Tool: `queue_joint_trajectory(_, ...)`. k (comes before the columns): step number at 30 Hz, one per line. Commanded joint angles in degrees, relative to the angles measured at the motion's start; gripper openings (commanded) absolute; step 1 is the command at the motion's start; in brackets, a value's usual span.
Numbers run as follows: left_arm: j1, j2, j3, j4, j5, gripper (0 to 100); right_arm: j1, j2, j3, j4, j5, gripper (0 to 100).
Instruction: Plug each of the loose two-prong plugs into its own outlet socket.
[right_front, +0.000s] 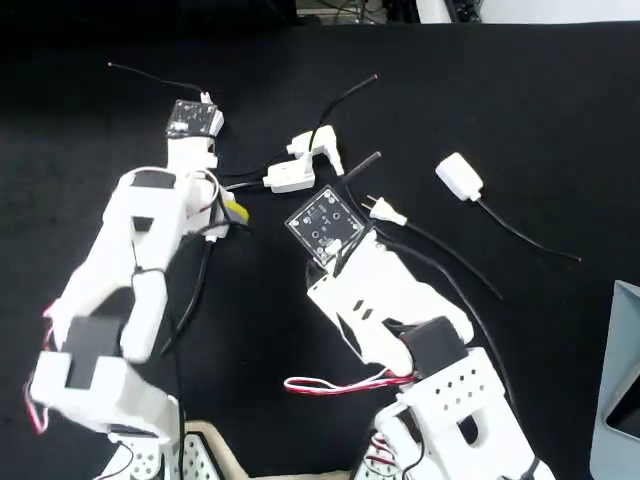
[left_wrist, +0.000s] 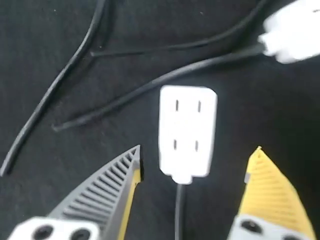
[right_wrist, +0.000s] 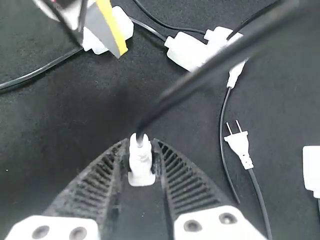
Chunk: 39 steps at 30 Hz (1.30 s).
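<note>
Our right pincer (right_wrist: 140, 146) is clenched on a white plug (right_wrist: 140, 170), gripping its flat sides; our left pincer (left_wrist: 197, 151) sits released astride the outlet socket (left_wrist: 187, 120) lying on the bench (left_wrist: 60, 190). We judge the plug light, hard and slick, its stiff cord (right_wrist: 210, 65) likely to twist it, so we would hold the body

Bright, even light falls on the black table (right_front: 560, 100), shadows barely visible.
</note>
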Motion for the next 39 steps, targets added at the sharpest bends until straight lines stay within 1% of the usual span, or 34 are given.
queue_joint_trajectory(1, -2.42, 6.86, -9.10, -0.97, -3.34, 33, 0.70, -0.75, -0.22, -1.23, -0.44, 1.2)
queue_joint_trajectory(3, -2.86, 10.11, -11.38, -0.53, -3.43, 32, 0.70, -0.75, -0.22, -1.23, -0.44, 1.2)
queue_joint_trajectory(6, -2.86, 13.10, -13.49, -0.53, -3.52, 24, 0.70, -0.75, -0.31, -1.23, -0.35, 1.2)
queue_joint_trajectory(9, -2.51, 13.36, -14.02, -0.62, -3.52, 18, 0.70, -0.75, -0.31, -1.23, -0.35, 1.2)
queue_joint_trajectory(13, -2.07, 12.04, -13.85, -0.53, -3.69, 11, 0.70, -0.75, -0.40, -1.23, -0.35, 1.2)
queue_joint_trajectory(14, -1.71, 11.34, -13.58, -0.44, -4.31, 9, 0.70, -0.75, -0.40, -1.23, -0.35, 1.2)
queue_joint_trajectory(17, 0.04, 8.53, -10.77, -0.44, -9.32, 3, 0.70, -0.84, -0.40, -1.23, -0.44, 1.2)
queue_joint_trajectory(20, 2.33, 3.16, -5.14, -0.44, -11.52, 3, 0.70, -0.84, -0.48, -1.23, -0.53, 1.2)
queue_joint_trajectory(29, 9.36, -18.55, 16.31, -0.70, -11.87, 3, 0.70, -1.19, -0.48, -0.97, -0.62, 1.2)
queue_joint_trajectory(33, 14.02, -26.11, 26.42, -0.53, -19.52, 3, 0.70, -1.19, -0.48, -0.97, -0.62, 1.2)
queue_joint_trajectory(37, 15.87, -31.47, 33.10, -0.79, -23.38, 4, 2.73, -1.19, -0.48, -1.23, -0.62, 1.2)
queue_joint_trajectory(38, 15.87, -32.53, 34.15, -0.53, -24.44, 6, 3.43, -1.19, -0.48, -1.23, -0.53, 1.2)
queue_joint_trajectory(39, 15.87, -33.32, 35.12, -0.35, -25.14, 11, 3.87, -1.19, -0.57, -1.23, -0.53, 1.2)
